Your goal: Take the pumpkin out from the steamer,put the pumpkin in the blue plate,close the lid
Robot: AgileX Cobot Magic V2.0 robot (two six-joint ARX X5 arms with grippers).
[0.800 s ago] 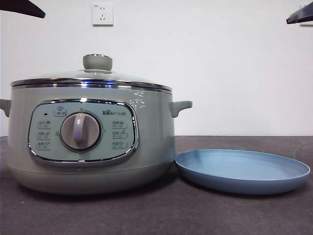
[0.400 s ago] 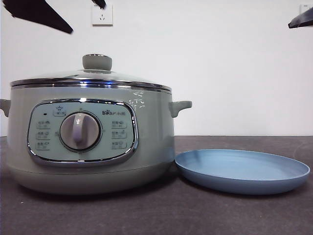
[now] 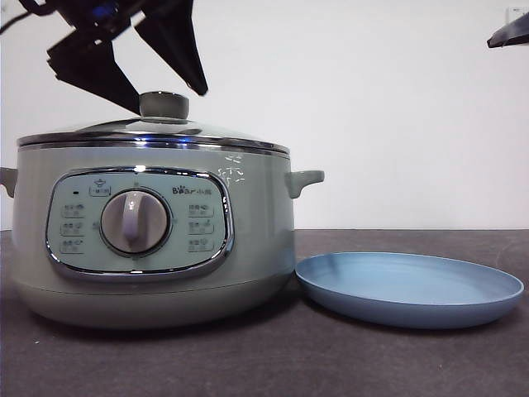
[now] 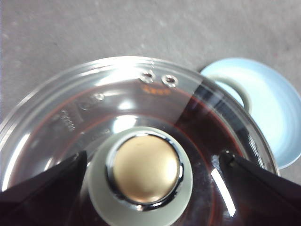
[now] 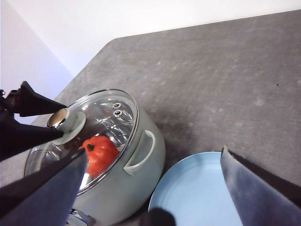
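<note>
The pale green steamer stands at the left with its glass lid shut on it. Through the glass, the right wrist view shows the orange-red pumpkin inside. My left gripper hangs open right at the lid's knob. In its own view the jaws stand on either side of the knob, not touching it. The blue plate lies empty to the right of the steamer. My right gripper waits high up, open and holding nothing, and appears as a black tip.
A dark grey table carries everything, with a white wall behind and a socket hidden by the left arm. The steamer's side handle juts toward the plate. The plate nearly touches the pot's base.
My left gripper has come down from the top-left corner to the lid's knob. The steamer, lid, plate and right arm have stayed put.
</note>
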